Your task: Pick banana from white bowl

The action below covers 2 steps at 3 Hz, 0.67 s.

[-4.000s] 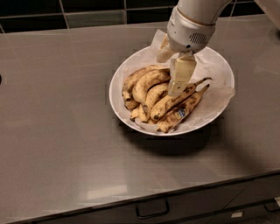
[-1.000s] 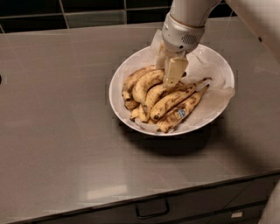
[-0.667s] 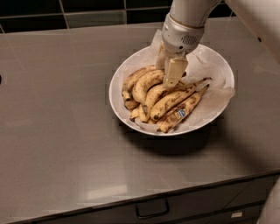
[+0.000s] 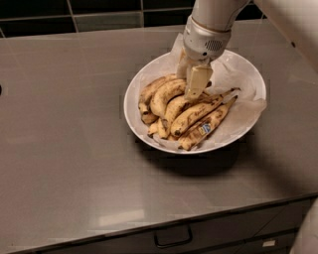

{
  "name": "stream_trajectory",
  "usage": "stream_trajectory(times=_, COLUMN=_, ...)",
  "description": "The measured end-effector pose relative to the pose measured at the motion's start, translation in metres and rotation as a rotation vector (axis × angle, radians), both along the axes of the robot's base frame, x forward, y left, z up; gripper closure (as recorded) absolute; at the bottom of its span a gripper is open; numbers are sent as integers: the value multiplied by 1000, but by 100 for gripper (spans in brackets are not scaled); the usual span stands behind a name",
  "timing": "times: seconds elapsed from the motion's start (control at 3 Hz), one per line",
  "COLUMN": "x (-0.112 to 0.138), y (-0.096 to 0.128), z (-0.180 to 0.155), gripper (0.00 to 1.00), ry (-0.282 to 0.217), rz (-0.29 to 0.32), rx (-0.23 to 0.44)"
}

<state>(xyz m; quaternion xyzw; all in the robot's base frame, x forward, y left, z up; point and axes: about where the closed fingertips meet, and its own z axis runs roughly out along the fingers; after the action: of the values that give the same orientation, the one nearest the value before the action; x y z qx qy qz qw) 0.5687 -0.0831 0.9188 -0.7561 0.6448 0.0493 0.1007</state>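
Note:
The white bowl (image 4: 127,112), lined with crinkled white paper, sits on the grey counter and holds several speckled bananas. The plump, strongly curved banana (image 4: 165,95) lies at the left-middle of the pile, its upper end under my gripper. My gripper (image 4: 195,83) reaches down from the upper right into the bowl and sits on top of the pile, touching or nearly touching that banana. A slimmer banana with a blue sticker (image 4: 207,123) lies at the front right of the pile.
The grey counter (image 4: 64,149) spreads wide to the left and front of the bowl. A dark tiled wall (image 4: 99,10) runs along the back. A drawer with a handle (image 4: 172,238) is below the counter's front edge.
Over four seconds my gripper has shifted slightly left over the pile. In the last second it has barely moved. The bananas lie as before.

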Motion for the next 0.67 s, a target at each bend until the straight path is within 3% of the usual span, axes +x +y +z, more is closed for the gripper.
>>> stream_trajectory(times=0.33, x=0, y=0, z=0, gripper=61, ry=0, rz=0, rx=-3)
stream_trajectory(times=0.67, x=0, y=2, z=1, gripper=58, ry=-1, rz=8, rx=2)
